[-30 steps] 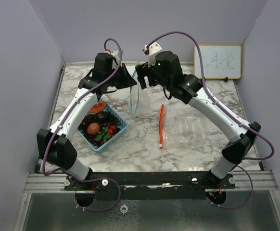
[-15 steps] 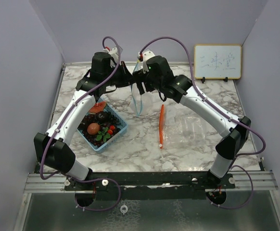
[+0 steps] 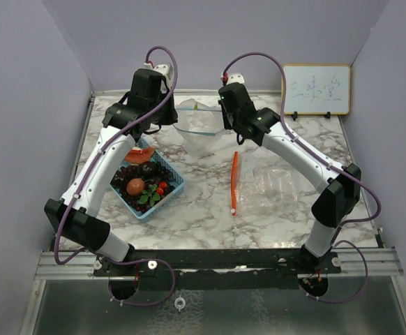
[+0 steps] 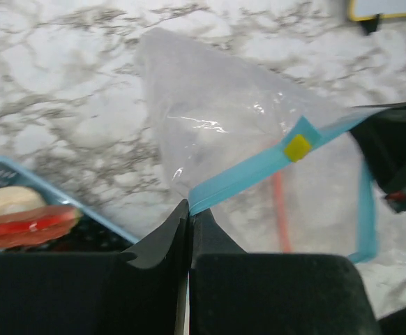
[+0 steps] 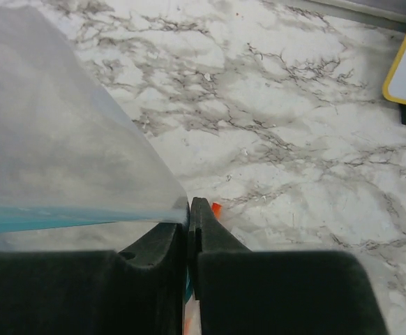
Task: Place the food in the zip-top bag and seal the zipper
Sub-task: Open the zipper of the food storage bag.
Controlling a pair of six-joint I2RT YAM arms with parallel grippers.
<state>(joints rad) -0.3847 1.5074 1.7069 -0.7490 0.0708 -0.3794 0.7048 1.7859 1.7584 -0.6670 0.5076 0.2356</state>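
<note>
A clear zip-top bag (image 3: pixel 199 128) with a blue zipper (image 4: pixel 252 171) and a yellow slider (image 4: pixel 298 147) hangs above the back of the table, stretched between both grippers. My left gripper (image 4: pixel 190 209) is shut on the zipper's left end. At the opposite rim, my right gripper (image 5: pixel 189 204) is shut on the bag (image 5: pixel 56 139). The bag's mouth is spread wide. The food lies in a light-blue basket (image 3: pixel 177 183) at the left: a watermelon wedge (image 3: pixel 141 155), dark grapes (image 3: pixel 130 173), a reddish round fruit (image 3: pixel 135 186), cherry tomatoes (image 3: pixel 161 187) and green leaves (image 3: pixel 148 197).
A second clear bag (image 3: pixel 276 185) with an orange zipper (image 3: pixel 234 181) lies flat on the marble table, right of centre. A small whiteboard (image 3: pixel 315 89) leans on the back wall at the right. Purple walls close in both sides.
My right gripper has shut on the bag's rim. Both grippers have moved apart, and the bag has gone from a hanging narrow strip to a wide open mouth.
</note>
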